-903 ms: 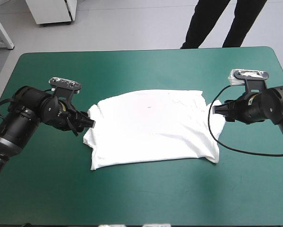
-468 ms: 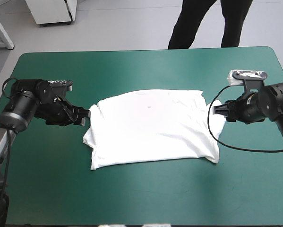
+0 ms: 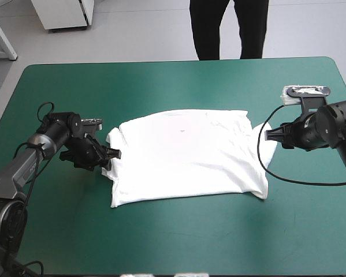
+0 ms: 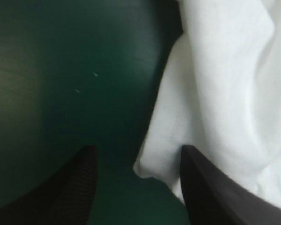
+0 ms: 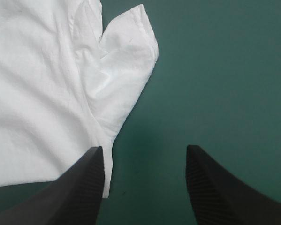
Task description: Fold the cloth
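The white T-shirt (image 3: 187,156) lies spread flat in the middle of the table, sleeves out to both sides. My left gripper (image 3: 112,154) sits low at its left sleeve. In the left wrist view the left gripper (image 4: 138,150) is open, and a folded lip of the T-shirt (image 4: 224,70) reaches in between the fingers. My right gripper (image 3: 269,135) hovers just off the right sleeve. Seen from its wrist, the right gripper (image 5: 145,149) is open over the cover, with the sleeve (image 5: 126,51) ahead and the T-shirt's hem edge beside one finger (image 5: 79,187).
Teal-green cover (image 3: 178,242) stretches around the T-shirt on every side, widest toward the left edge. The table's far edge (image 3: 178,62) runs well beyond the collar.
My left arm has dropped lower and swung in, bringing its gripper to the T-shirt's left sleeve edge. The right gripper has drawn back slightly from the right sleeve. The T-shirt has not moved.
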You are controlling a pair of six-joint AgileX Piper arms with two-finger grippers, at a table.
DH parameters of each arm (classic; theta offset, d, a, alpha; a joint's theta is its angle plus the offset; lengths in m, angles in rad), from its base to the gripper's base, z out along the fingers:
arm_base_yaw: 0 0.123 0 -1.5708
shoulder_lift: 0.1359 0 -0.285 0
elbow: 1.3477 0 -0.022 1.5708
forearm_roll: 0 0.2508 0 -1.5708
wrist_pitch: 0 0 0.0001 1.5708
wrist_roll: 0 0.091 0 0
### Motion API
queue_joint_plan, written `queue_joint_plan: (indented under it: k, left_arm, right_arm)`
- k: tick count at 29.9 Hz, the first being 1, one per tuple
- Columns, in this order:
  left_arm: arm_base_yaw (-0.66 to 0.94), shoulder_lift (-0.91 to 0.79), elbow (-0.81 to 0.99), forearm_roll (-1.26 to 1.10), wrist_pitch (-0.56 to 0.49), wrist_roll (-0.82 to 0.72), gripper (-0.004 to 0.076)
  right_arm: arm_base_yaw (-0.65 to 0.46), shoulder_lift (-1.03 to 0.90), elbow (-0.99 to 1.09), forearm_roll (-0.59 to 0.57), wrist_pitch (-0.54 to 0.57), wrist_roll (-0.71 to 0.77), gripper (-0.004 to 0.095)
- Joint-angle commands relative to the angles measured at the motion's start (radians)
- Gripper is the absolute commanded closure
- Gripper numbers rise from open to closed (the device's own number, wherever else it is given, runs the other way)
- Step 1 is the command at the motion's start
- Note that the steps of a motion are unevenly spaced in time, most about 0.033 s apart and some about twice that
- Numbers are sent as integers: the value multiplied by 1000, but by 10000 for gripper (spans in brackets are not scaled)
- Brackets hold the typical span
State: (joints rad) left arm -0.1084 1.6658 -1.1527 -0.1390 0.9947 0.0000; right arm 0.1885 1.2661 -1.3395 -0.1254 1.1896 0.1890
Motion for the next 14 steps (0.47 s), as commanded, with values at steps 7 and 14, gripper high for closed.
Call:
queue_joint_plan:
  k: [7,14]
  left_arm:
    - [-35,34,88,-14,-111,0,344]
    - [-144,75,102,-11,-169,0,675]
  right_arm:
    - [-6,-9,-33,-19,-26,0,413]
    - [-6,-9,-33,-19,-18,0,413]
